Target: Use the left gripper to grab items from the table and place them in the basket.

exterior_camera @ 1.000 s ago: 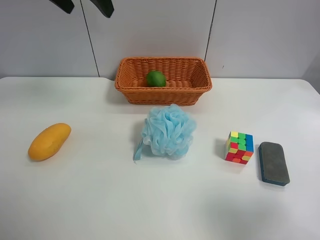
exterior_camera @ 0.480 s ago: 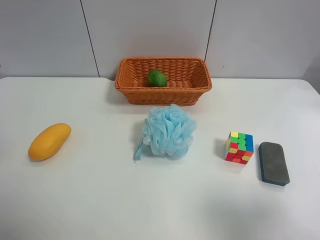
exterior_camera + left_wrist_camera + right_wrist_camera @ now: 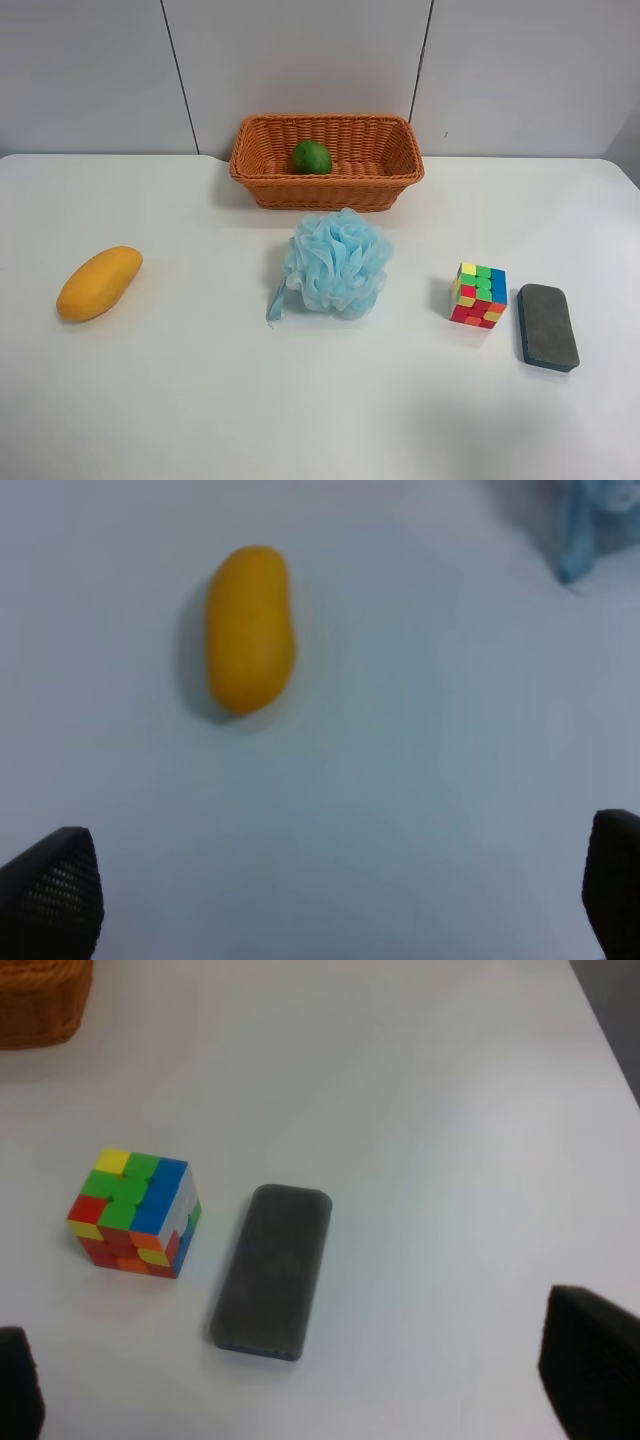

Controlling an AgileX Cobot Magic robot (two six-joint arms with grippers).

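The wicker basket [image 3: 330, 190] stands at the far middle of the white table [image 3: 300, 410], with a round green fruit [image 3: 311, 157] inside it. On the table lie a yellow-orange mango [image 3: 99, 282], a pale blue bath pouf [image 3: 337, 263], a puzzle cube [image 3: 479, 295] and a dark eraser block [image 3: 547, 326]. No arm shows in the exterior high view. My left gripper [image 3: 330, 900] is open and empty, held above the table a short way from the mango [image 3: 250, 628]. My right gripper [image 3: 305, 1390] is open and empty, above the eraser [image 3: 273, 1268] and cube [image 3: 133, 1212].
A grey panelled wall [image 3: 300, 60] rises behind the table. A corner of the basket [image 3: 40, 1000] shows in the right wrist view. The pouf's edge [image 3: 590, 520] shows in the left wrist view. The table's edge [image 3: 605, 1020] runs near the eraser.
The black gripper fingers seen at the top of the exterior high view a second ago have left the view. The green fruit has shifted slightly inside the basket.
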